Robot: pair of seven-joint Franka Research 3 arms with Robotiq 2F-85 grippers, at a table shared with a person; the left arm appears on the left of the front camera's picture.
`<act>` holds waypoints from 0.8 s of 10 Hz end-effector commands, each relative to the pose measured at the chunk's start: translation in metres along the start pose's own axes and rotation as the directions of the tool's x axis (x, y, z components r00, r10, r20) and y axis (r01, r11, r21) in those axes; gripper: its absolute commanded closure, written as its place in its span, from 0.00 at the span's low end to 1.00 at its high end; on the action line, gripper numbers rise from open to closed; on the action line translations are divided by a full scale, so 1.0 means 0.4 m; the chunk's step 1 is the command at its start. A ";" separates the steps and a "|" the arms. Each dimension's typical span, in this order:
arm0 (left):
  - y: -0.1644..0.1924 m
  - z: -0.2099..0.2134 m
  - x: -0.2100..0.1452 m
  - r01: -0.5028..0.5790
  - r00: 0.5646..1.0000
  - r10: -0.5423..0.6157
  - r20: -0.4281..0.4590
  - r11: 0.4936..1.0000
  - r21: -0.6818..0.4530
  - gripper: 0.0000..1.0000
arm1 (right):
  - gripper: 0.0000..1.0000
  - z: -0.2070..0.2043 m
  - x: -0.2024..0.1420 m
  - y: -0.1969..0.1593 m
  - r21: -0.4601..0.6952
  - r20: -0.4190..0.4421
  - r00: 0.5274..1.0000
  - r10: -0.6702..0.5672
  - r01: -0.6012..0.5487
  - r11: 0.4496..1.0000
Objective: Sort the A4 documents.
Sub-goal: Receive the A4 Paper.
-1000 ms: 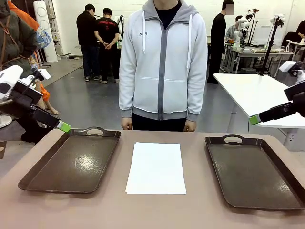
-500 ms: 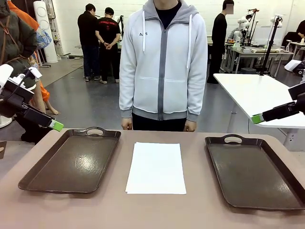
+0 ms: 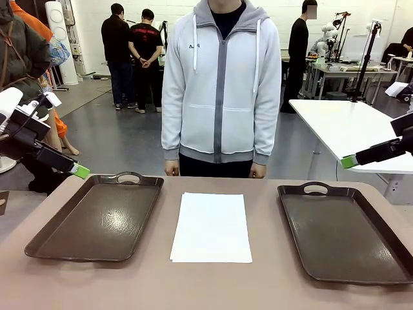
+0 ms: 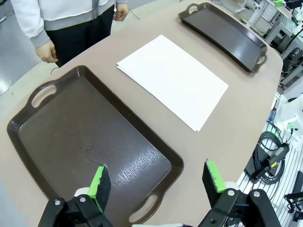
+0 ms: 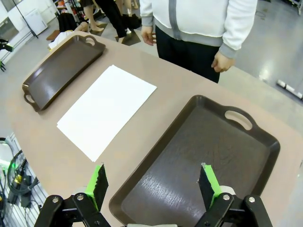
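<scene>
A4 documents (image 3: 211, 227), plain blank white sheets, sit in a flat little pile in the middle of the taupe tabletop (image 3: 264, 194), a bit closer to the far edge than to my side. One dark brown glossy rectangular tray (image 3: 97, 219) with handle cut-outs lies on my left, and a second tray (image 3: 342, 232) just like it lies on my right. The pile sits between them with bare table on both sides, touching neither.

My left gripper (image 4: 157, 178) hangs in the air by the table's left edge, looking down on the tray there. Its green pads are spread wide and it's not gripping anything. My right gripper (image 5: 152, 181) is the same deal, up above the right side over the second tray, jaws wide apart.

Across the table a person in a light grey zip hoodie (image 3: 221, 84) stands right at the far edge, arms down, hands apart from everything.
</scene>
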State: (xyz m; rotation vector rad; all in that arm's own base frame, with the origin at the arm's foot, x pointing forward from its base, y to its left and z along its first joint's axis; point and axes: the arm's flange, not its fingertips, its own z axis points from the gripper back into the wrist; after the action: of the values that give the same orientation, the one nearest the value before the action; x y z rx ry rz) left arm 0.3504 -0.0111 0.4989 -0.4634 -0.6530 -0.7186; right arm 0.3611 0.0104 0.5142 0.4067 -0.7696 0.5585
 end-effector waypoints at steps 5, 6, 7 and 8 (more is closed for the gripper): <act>-0.032 -0.024 -0.059 -0.042 0.999 0.042 0.007 0.999 -0.018 0.00 | 0.00 -0.004 -0.003 0.002 0.007 -0.010 1.000 0.000 0.000 1.000; 0.001 0.002 -0.001 -0.002 1.000 0.002 0.003 1.000 0.001 0.00 | 0.00 -0.004 -0.003 0.002 0.007 -0.010 1.000 0.000 0.000 1.000; 0.001 0.002 -0.001 -0.002 1.000 0.002 0.003 1.000 0.001 0.00 | 0.00 -0.004 -0.003 0.002 0.007 -0.010 1.000 0.000 0.000 1.000; 0.001 0.002 -0.001 -0.002 1.000 0.002 0.003 1.000 0.001 0.00 | 0.00 -0.004 -0.003 0.002 0.007 -0.010 1.000 0.000 0.000 1.000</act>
State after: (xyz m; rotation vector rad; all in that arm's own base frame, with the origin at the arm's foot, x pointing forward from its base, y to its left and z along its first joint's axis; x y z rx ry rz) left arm 0.3495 -0.0109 0.4996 -0.4569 -0.6516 -0.7064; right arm 0.3599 0.0113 0.5137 0.4012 -0.7573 0.5636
